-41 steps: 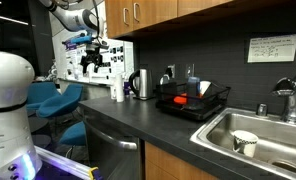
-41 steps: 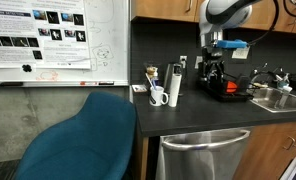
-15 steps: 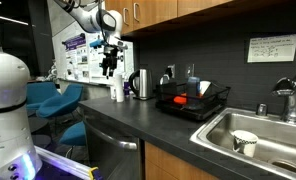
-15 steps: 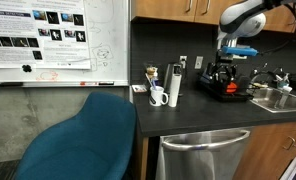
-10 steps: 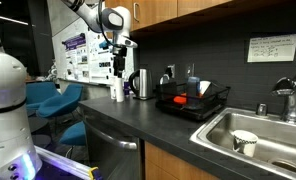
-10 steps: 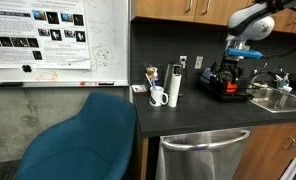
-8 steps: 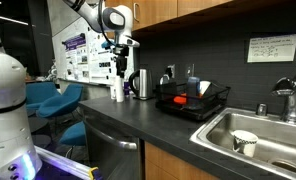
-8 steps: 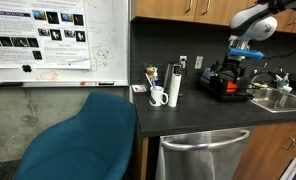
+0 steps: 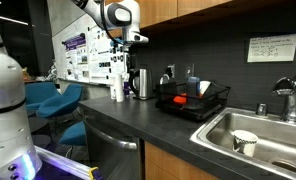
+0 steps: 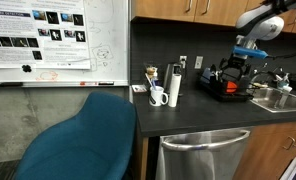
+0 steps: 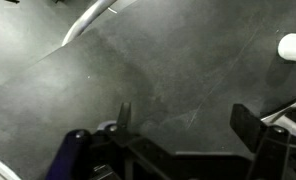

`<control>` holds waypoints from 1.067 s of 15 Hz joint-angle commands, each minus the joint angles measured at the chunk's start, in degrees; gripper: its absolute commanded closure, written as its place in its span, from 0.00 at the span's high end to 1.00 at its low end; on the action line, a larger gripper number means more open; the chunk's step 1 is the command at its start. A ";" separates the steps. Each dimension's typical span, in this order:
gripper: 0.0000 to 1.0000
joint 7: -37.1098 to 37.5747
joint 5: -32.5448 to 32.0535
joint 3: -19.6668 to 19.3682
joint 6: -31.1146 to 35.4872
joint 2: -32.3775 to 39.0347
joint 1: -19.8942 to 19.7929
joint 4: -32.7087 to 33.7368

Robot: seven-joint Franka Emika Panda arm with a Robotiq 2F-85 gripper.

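Observation:
My gripper (image 11: 186,120) is open and empty, its two dark fingers spread over bare dark countertop (image 11: 158,70). In both exterior views it hangs in the air (image 9: 129,58) (image 10: 239,66). It is above the counter, near the black dish rack (image 9: 214,100) (image 10: 220,93). It touches nothing. A red item (image 9: 181,100) lies in the rack. A white object (image 11: 293,45) shows at the right edge of the wrist view.
A white mug (image 10: 158,96) and a tall bottle (image 10: 173,84) stand at the counter's end by the whiteboard (image 10: 58,40). A steel sink (image 9: 220,122) holds a cup (image 9: 245,142), with a faucet (image 9: 288,95) behind. A blue chair (image 10: 83,140) stands below the counter.
The arm has swung in over the counter toward the back wall and dish rack. The gripper has stayed open and empty.

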 commanded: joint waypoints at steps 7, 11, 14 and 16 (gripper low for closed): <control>1.00 1.75 -1.34 -2.73 1.21 6.92 -1.72 8.74; 1.00 1.23 -0.73 -3.29 1.31 6.68 -1.32 8.41; 1.00 1.93 -0.73 -3.38 1.30 7.32 -1.31 9.22; 1.00 2.03 -0.73 -3.39 1.30 7.36 -1.31 9.25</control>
